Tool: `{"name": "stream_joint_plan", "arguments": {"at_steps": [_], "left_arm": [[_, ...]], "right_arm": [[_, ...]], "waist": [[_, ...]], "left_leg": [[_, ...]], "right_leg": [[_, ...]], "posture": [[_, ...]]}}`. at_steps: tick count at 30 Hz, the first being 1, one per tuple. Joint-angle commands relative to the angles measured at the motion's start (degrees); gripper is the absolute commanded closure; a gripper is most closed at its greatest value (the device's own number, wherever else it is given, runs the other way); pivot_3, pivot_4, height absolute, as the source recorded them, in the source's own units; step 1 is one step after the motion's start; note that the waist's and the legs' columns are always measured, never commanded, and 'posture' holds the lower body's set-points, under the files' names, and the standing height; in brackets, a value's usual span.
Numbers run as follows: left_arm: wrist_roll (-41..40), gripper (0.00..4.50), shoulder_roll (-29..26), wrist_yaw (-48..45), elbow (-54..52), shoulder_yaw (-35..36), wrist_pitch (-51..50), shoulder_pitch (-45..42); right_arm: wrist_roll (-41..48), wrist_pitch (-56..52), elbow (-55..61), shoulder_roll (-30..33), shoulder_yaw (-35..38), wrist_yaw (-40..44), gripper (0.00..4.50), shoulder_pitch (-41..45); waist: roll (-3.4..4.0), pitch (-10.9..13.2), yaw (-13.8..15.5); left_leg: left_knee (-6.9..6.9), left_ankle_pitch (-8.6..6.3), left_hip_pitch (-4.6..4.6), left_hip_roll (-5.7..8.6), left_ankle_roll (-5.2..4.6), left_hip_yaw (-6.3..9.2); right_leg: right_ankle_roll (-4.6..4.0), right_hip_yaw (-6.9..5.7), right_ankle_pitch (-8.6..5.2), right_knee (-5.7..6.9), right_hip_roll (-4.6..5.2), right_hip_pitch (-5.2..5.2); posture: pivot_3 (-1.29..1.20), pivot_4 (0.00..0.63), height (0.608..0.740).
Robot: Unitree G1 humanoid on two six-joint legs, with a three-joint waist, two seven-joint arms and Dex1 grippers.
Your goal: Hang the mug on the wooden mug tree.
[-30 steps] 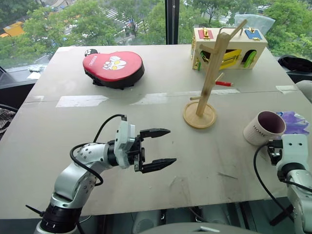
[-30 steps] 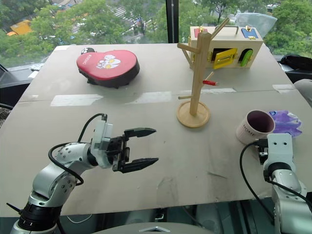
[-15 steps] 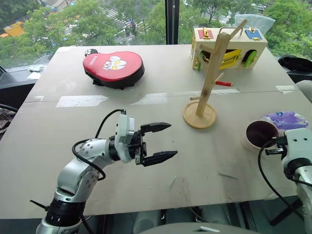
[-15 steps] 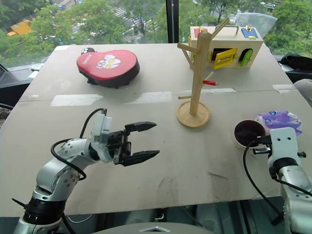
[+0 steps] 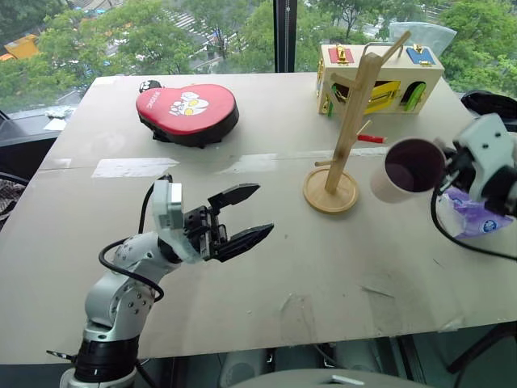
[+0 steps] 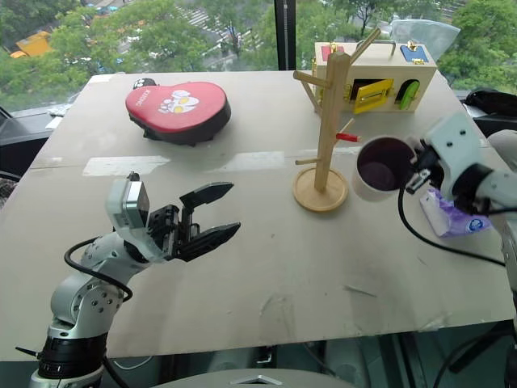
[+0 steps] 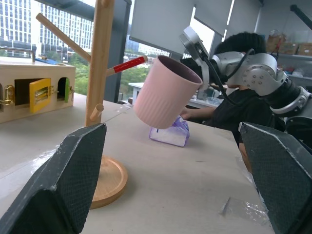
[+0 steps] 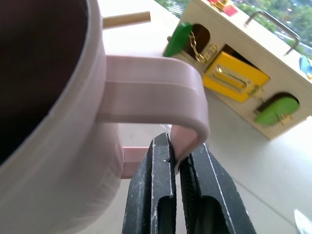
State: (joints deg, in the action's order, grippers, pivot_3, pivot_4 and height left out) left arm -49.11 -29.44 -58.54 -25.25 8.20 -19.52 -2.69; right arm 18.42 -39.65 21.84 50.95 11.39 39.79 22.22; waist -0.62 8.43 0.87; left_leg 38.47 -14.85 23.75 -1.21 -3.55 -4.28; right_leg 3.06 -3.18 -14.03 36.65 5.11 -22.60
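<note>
Table [image 5: 242,267]: a wide grey-beige top that carries everything else.
Left arm: bent at the elbow over the near left part of the table, forearm raised, wrist turned toward the robot's right.
Right arm: raised above the table's right side, reaching in toward the middle, a black cable looping under it.
Wooden mug tree [image 5: 349,121]: upright on its round disc base, right of centre, angled pegs sticking out of the pole.
Mug [image 5: 402,169]: in the air, tipped on its side, dark inside facing the head camera; just right of the tree's pole, not on a peg.
Left gripper [image 5: 242,215]: fingers spread wide, nothing between them, pointing toward the tree.
Right gripper [image 8: 176,168]: fingers pinched tight on the mug's handle.
Handle [image 8: 161,97]: a pale loop, clamped at its outer bend.
</note>
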Motion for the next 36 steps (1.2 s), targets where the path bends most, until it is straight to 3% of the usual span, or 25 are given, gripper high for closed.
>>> {"name": "stream_joint_plan", "arguments": {"at_steps": [1,12,20,28,31,35,36], "left_arm": [[-1.37,0.00,0.39,3.53,-5.56,-0.10,-0.97,0.59],[-1.70,0.00,1.17,8.99,-9.76,0.59,-0.94,3.82],[-2.11,0.00,0.84,8.04,-10.12,2.33,0.26,6.72],[-2.11,0.00,0.87,8.04,-10.26,3.19,1.02,7.72],[-1.85,0.00,1.17,7.47,-9.91,3.54,2.05,8.59],[-1.47,0.00,1.47,6.70,-9.11,4.13,3.70,10.25],[-1.21,0.00,1.55,6.50,-8.91,4.04,4.04,10.66]], "right_arm": [[-0.56,-0.18,-2.20,2.07,-4.04,2.86,4.42,6.10],[-1.68,0.30,-8.05,2.00,-12.23,9.05,4.42,18.29],[-2.32,0.24,-10.65,2.33,-14.67,12.98,4.42,21.49],[-7.41,3.31,-20.31,-1.57,-20.48,13.09,4.42,27.06],[-8.24,6.16,-24.04,-3.23,-21.19,14.39,3.58,27.37],[-8.01,7.71,-22.33,-2.12,-17.91,14.27,1.69,24.49],[-7.12,7.89,-21.31,-1.63,-16.05,14.24,1.43,23.21]], "waist": [[-0.01,0.01,0.00],[-0.01,0.02,-0.15],[0.00,0.03,-0.10],[0.00,0.03,-0.29],[0.00,0.04,-0.19],[0.00,0.04,-0.05],[-0.01,0.04,0.05]], "left_leg": [[0.00,0.00,0.02,0.00,0.00,0.01],[0.00,0.00,0.00,0.01,0.01,0.00],[0.01,0.00,0.01,0.01,0.01,-0.01],[0.01,0.00,-0.02,0.00,0.01,-0.01],[0.01,0.00,-0.01,0.01,0.01,-0.03],[0.00,0.00,0.05,0.01,0.01,-0.03],[-0.01,0.00,0.06,0.01,0.01,-0.02]], "right_leg": [[0.00,-0.02,0.00,-0.01,0.01,0.00],[0.00,-0.01,0.01,0.01,0.03,0.01],[-0.01,-0.03,0.01,0.01,0.05,0.00],[-0.01,-0.02,0.02,0.02,0.04,0.00],[-0.02,-0.02,0.02,0.02,0.04,-0.01],[-0.01,-0.05,0.02,-0.02,0.05,-0.02],[-0.01,-0.06,0.02,-0.04,0.05,-0.02]], "posture": [[0.00,0.150,0.740],[0.00,0.150,0.740],[0.00,0.150,0.740],[0.00,0.150,0.740],[0.00,0.150,0.740],[0.00,0.150,0.740],[0.00,0.150,0.740]]}}
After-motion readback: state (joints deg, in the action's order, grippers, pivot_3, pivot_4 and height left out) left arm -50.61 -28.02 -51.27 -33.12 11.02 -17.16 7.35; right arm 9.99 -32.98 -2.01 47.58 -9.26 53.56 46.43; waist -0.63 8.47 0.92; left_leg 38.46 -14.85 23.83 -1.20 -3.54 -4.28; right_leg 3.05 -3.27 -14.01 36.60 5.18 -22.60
